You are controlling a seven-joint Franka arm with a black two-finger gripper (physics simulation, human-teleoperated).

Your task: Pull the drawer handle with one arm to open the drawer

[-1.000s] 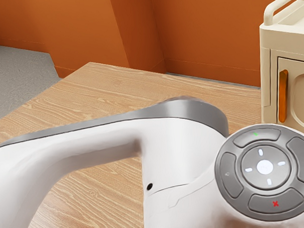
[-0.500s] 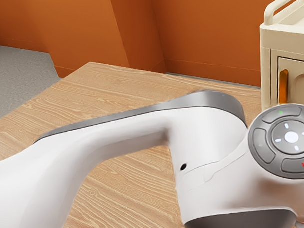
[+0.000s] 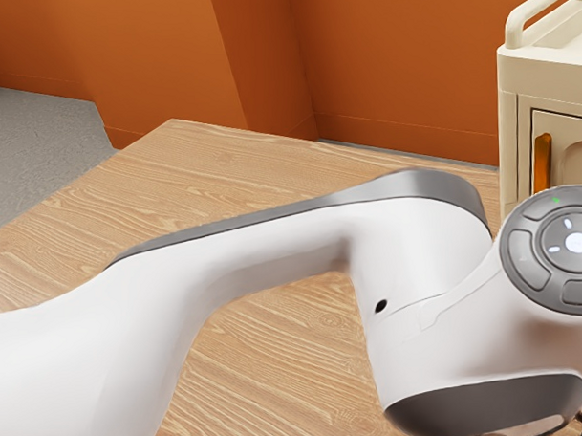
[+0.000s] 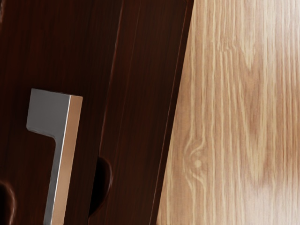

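Handle: here it is, a metal drawer handle [image 4: 65,150] on the dark wooden front [image 4: 56,47], its squared end in plain sight and its long bar running out of the wrist view.
Dark front: its straight edge cuts across pale desk [image 4: 234,117], with a rounded dark recess [image 4: 99,187] between handle and edge.
Arm: we have the white arm [image 3: 263,248] stretched over the desk toward the exterior view's right.
Jaws: whether they stand apart or together we cannot tell, and we see no grip on the handle.
Drawer: no clear opening shows around the handle, so we judge the pull not yet made, though how the drawer sits we can't be sure.
Done so far: our hand is over the dark front with the handle in sight; we call that the approach.
Still to come: lining up on the bar, taking hold, then drawing the drawer out; nearly all the real work, we reckon.
Cream cabinet [image 3: 544,70]: beyond the desk, with its own orange handle [image 3: 542,161]; we take it for background.
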